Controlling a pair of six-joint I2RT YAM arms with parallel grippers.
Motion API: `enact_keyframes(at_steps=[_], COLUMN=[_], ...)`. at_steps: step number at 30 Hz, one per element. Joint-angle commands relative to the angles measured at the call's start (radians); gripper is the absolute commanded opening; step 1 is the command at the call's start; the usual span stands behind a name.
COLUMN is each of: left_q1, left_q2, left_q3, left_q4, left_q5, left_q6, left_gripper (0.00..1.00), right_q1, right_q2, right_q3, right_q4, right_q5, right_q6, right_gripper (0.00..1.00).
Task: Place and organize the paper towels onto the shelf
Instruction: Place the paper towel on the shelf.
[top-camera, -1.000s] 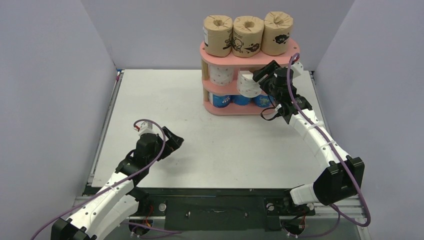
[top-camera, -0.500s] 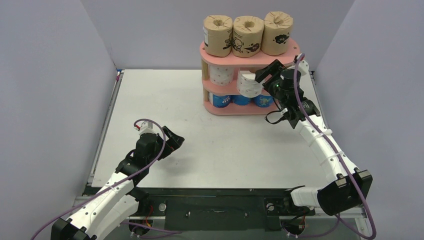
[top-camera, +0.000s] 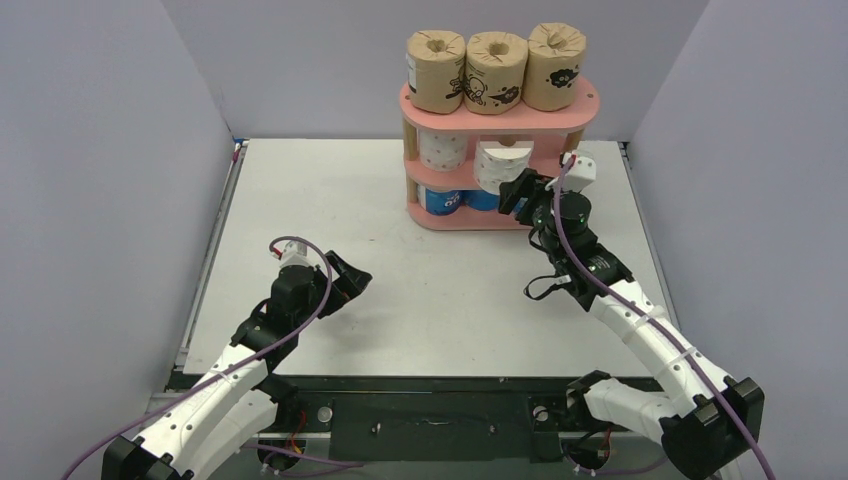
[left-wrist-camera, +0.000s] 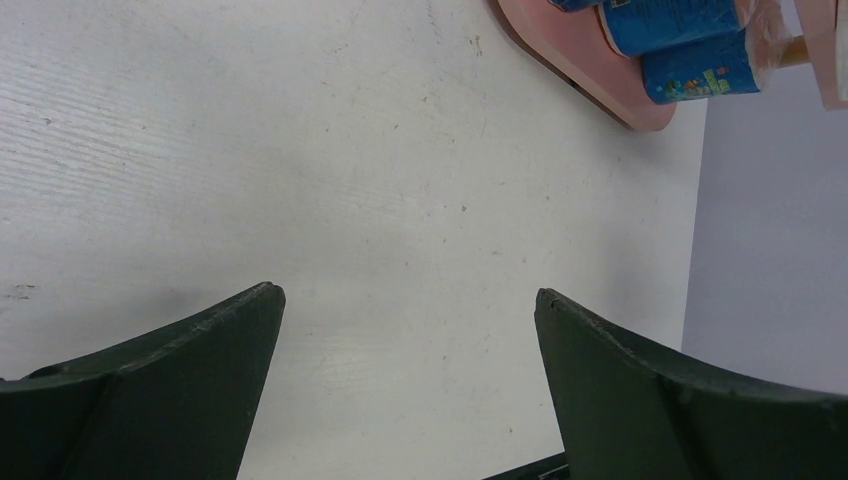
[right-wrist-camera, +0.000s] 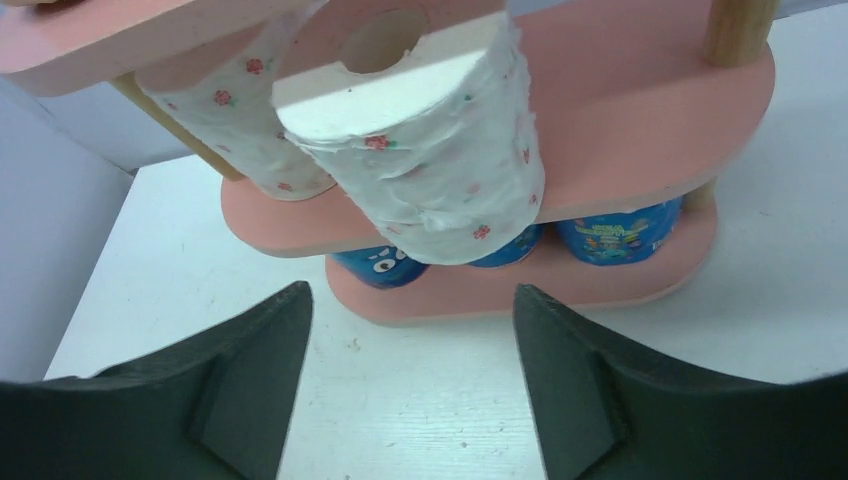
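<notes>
Shelf (top-camera: 500, 118) stands at the worktop's (top-camera: 420, 280) far edge; a dotted white roll (top-camera: 493, 166) sits tilted on its middle board. Right gripper (top-camera: 520, 190), jaws spread and empty, faces it; left gripper (top-camera: 352, 283) gapes near the front edge.

table (top-camera: 400, 260): white, bears pink shelf (top-camera: 497, 121) | top: brown rolls (top-camera: 497, 72) | middle: white rolls (top-camera: 441, 150) | bottom: blue rolls (top-camera: 445, 200)

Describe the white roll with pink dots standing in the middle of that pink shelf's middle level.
The white roll is a small cylinder in crinkly wrapping dotted with pink flowers, a round hole in its flat top end. It stands on the middle board, seemingly leaning forward past the front edge, close beside a second dotted roll. The open right gripper faces it without touching.
</notes>
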Motion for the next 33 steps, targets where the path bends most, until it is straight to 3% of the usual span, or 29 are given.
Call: enact_keyframes(at_steps=[1,2,4,20,33], left_q1=[0.007,0.007,0.007,0.007,0.007], left_q2=[-0.009,-0.014,-0.022,-0.04,-0.034], left_q3=[-0.004,-0.003,-0.003,-0.005,-0.005], left_q4=[0.063,0.062,0.057,0.032,0.024], left_q5=[0.021,0.021,0.018,0.0,-0.019], left_q6=[-0.007,-0.006,-0.004,0.006,0.019], left_gripper=[0.96,0.96,0.96,0.96,0.96], right_q1=[-0.034,-0.043,-0.06,-0.098,-0.102], right_q2=[-0.001,-0.007,-0.002,0.189,0.319], right_q3=[-0.046,-0.065,-0.092,-0.004,0.072], right_q4=[0.09,0.113,0.175,0.261,0.294], right_q5=[0.045,0.02,0.014,-0.075,-0.055], right_q6=[-0.08,-0.066,-0.065,-0.092,-0.084], right_gripper=[0.75,0.81,0.83,0.85,0.73])
